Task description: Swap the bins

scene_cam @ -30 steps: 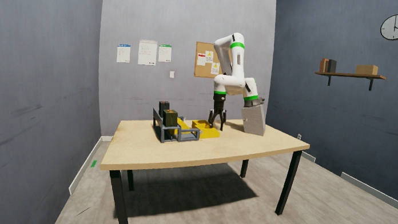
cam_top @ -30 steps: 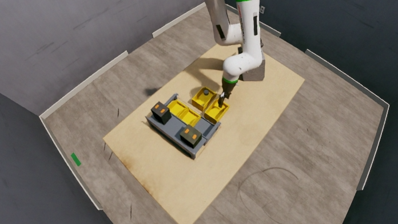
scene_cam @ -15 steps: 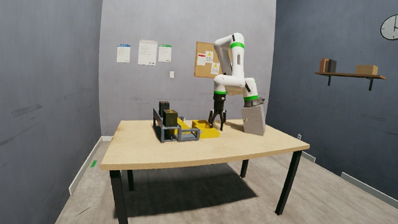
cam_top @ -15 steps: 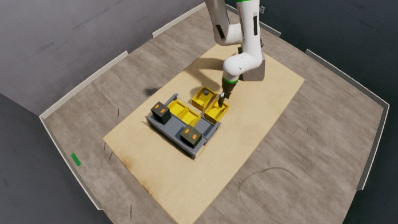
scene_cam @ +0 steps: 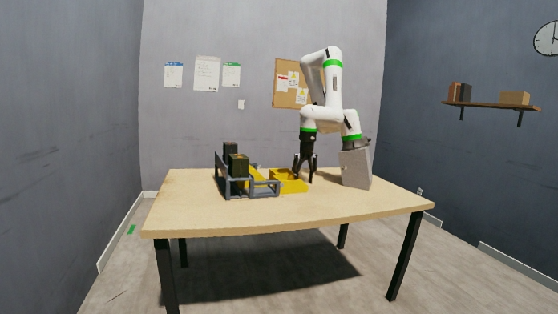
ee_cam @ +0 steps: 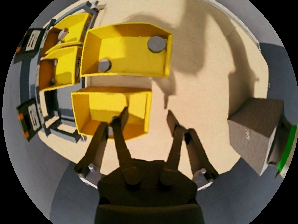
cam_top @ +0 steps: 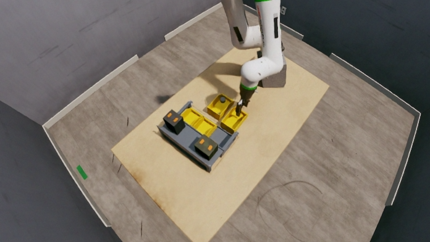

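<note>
On the tabletop [cam_top: 265, 136] [scene_cam: 361, 204] [ee_cam: 204, 145] beside the rack [cam_top: 185, 139] [scene_cam: 251, 179] [ee_cam: 62, 131]: empty bin [cam_top: 230, 124] [scene_cam: 294, 187] [ee_cam: 112, 112] out, parts bin [cam_top: 216, 108] [scene_cam: 278, 173] [ee_cam: 125, 50] alongside. My pincer [cam_top: 239, 112] [scene_cam: 304, 179] [ee_cam: 147, 113] stands half open, gripping nothing; next, lift clear, then fetch the parts.

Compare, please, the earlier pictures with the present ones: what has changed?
Nothing visibly changed. The tool stays open at the empty bin; the bin with parts and the shelf stand as they did.
</note>
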### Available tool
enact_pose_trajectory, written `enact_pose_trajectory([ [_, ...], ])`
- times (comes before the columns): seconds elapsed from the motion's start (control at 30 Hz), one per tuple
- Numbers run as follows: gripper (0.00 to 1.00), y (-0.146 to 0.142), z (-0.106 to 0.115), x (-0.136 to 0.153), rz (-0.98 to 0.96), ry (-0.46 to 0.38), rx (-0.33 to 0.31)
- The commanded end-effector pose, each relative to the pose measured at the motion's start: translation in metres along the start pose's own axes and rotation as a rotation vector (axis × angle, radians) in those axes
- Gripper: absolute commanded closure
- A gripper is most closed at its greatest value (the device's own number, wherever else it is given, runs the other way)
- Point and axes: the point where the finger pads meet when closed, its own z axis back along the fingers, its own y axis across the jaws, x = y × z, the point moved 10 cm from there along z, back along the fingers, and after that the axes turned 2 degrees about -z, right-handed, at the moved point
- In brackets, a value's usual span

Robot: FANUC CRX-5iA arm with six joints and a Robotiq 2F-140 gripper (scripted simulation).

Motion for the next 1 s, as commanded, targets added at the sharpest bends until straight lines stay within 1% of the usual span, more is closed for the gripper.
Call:
enact_pose_trajectory([
  [0.0, 0.38, 0.0, 0.001, 0.0, 0.0, -0.001, -0.001],
  [0.37, 0.38, 0.0, 0.009, 0.0, 0.0, -0.001, -0.001],
  [0.97, 0.38, 0.0, 0.043, 0.0, 0.0, -0.001, -0.001],
])
